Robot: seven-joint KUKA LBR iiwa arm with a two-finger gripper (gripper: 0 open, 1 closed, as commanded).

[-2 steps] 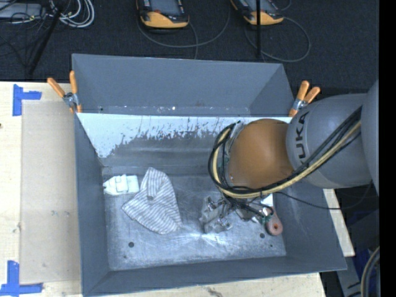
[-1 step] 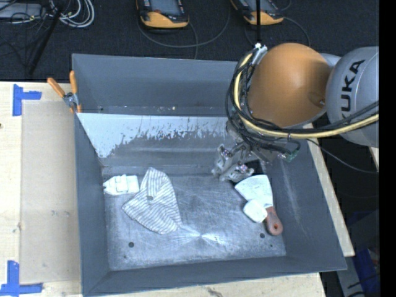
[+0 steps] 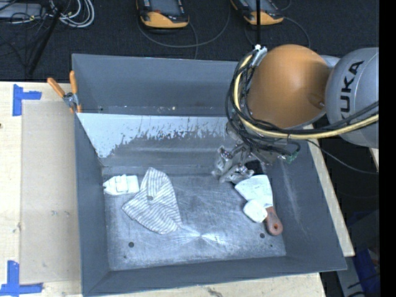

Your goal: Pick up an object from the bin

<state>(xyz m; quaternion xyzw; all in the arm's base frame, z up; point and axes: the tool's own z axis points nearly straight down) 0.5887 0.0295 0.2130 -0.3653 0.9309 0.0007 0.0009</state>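
Observation:
My gripper (image 3: 228, 169) hangs low in the bin's right half, below the orange wrist cover. Its metal fingertips are just above and to the left of a white flat piece (image 3: 257, 188). That piece is the blade of a tool with a reddish-brown handle (image 3: 265, 216), and a small white rounded thing lies against it. Nothing shows between the fingers. Whether they are open or shut is hidden by the wrist parts.
A grey-and-white striped cloth (image 3: 154, 201) lies crumpled in the bin's left half. A small white block (image 3: 121, 184) sits just left of it. The arm and its cables cover the bin's upper right corner.

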